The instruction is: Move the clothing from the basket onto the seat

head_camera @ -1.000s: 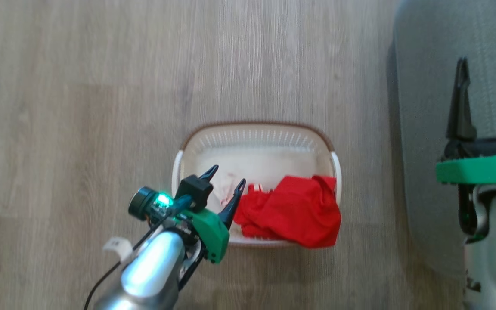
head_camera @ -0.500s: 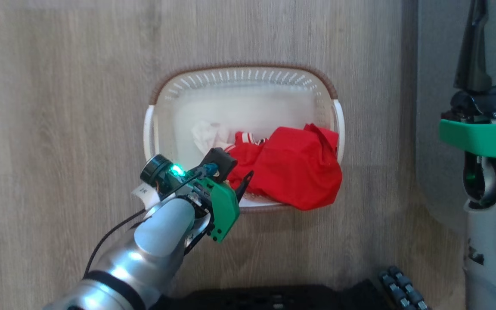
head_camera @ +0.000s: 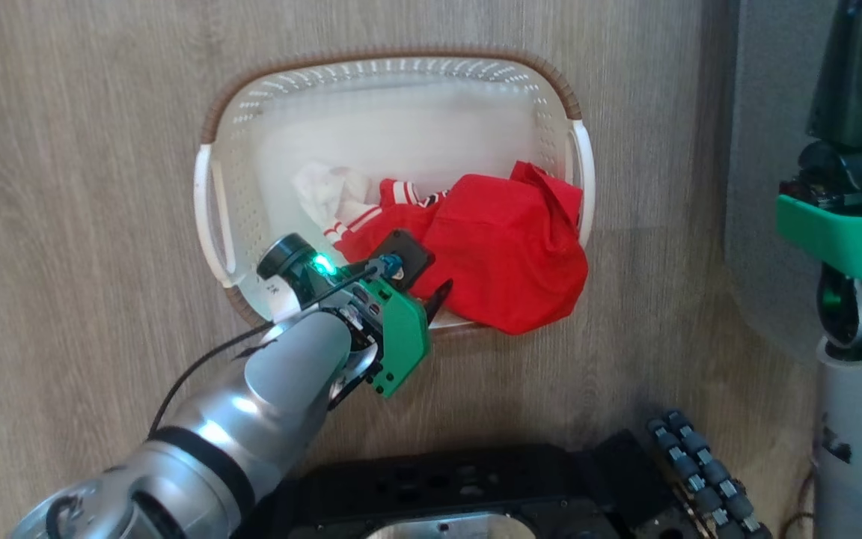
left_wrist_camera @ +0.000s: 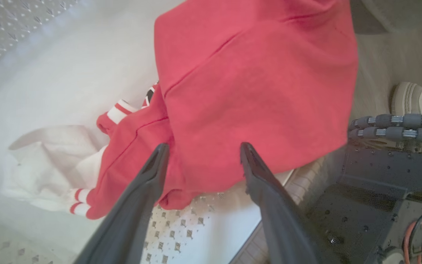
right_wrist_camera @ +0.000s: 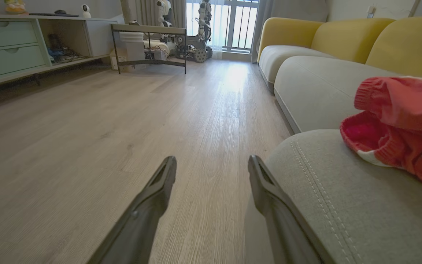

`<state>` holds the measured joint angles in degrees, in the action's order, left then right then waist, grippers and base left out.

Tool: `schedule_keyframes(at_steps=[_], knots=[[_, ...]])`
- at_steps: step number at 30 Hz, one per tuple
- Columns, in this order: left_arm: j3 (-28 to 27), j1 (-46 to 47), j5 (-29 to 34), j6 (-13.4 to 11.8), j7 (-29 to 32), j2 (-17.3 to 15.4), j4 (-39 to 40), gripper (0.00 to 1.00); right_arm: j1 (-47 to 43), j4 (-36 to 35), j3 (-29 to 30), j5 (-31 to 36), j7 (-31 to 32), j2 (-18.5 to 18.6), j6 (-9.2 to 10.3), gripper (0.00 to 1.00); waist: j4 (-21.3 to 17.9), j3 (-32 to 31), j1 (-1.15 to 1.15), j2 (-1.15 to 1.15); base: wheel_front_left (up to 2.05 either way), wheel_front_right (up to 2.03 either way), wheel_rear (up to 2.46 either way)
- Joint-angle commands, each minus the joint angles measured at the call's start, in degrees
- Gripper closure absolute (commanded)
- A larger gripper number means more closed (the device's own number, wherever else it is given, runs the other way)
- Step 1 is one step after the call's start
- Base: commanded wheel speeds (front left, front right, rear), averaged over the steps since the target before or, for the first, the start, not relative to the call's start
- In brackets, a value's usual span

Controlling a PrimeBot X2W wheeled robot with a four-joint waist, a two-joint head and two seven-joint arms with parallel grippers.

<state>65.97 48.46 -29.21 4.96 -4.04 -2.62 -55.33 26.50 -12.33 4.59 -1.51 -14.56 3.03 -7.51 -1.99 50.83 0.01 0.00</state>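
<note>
pale wood floor (head_camera: 64, 187) down below, basket (head_camera: 371, 61) sitting on it, red clothing (head_camera: 506, 254) heaped in its right end. left gripper (left_wrist_camera: 203, 146) hovers over the fabric, fingers spread, nothing pinched. right gripper (right_wrist_camera: 213, 159) spread wide and empty beside the grey seat (right_wrist_camera: 324, 190).

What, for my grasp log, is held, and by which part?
Nothing is held. The left gripper is open at the clothing in the basket; the right gripper is open too.

Pale wood floor (right_wrist_camera: 86, 121) runs to a bright window (right_wrist_camera: 229, 22), past a green cabinet (right_wrist_camera: 9, 55) and dark-framed table (right_wrist_camera: 148, 29).
</note>
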Motion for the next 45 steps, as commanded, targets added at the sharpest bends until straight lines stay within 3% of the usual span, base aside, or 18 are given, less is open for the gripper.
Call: schedule_keyframes(at_steps=[1,12,13,14,15,16,17,29,45], knots=[[0.1,-0.4,-0.6,-0.2,0.1,-0.3,0.4,0.00,-0.4,-2.5,-1.4,0.0,-0.2,-0.1,0.02,0.00,-0.6,1.1,-0.01,0.00,0.00,0.00,0.00],[4.0,2.7,-4.5,-1.4,1.5,-0.3,-3.2,0.00,0.6,-4.4,-1.8,-0.7,-0.3,-0.1,0.02,0.00,-2.1,4.2,-0.01,0.00,0.00,0.00,0.00],[4.2,2.8,-4.9,-1.4,1.6,-0.3,-3.4,0.18,0.6,-4.4,-1.9,-0.8,-0.3,-0.1,0.02,0.00,-2.2,4.3,-0.01,0.00,0.00,0.00,0.00],[4.4,2.9,-5.2,-1.5,1.6,-0.3,-3.6,0.53,0.7,-4.5,-1.8,-0.8,-0.3,-0.1,0.02,0.00,-2.4,4.4,-0.01,0.00,0.00,0.00,0.00],[4.6,3.1,-5.5,-1.5,1.6,-0.3,-3.8,0.69,0.7,-4.5,-1.7,-0.8,-0.3,-0.1,0.02,0.00,-2.5,4.5,-0.01,0.00,0.00,0.00,0.00],[4.7,3.2,-5.7,-1.6,1.5,-0.3,-3.9,0.94,0.8,-4.5,-1.6,-0.9,-0.3,-0.1,0.02,0.00,-2.6,4.6,-0.01,0.00,0.00,0.00,0.00],[4.8,3.4,-6.0,-1.7,1.2,-0.3,-4.0,1.00,0.9,-4.5,-1.5,-0.9,-0.4,-0.1,0.02,0.00,-2.7,4.6,-0.01,0.00,0.00,0.00,0.00],[5.2,4.5,-9.8,-2.8,-5.3,-0.3,-4.6,1.00,1.3,-0.8,-1.0,-1.4,-0.4,-0.1,0.02,0.00,-2.2,-0.9,-0.01,0.00,0.00,0.00,0.00],[3.7,3.7,-13.8,-4.1,-10.9,-0.3,-0.1,1.00,-2.9,15.4,-4.0,-2.9,-0.4,-0.1,0.02,0.00,1.6,-23.6,-0.01,0.00,0.00,0.00,0.00]])
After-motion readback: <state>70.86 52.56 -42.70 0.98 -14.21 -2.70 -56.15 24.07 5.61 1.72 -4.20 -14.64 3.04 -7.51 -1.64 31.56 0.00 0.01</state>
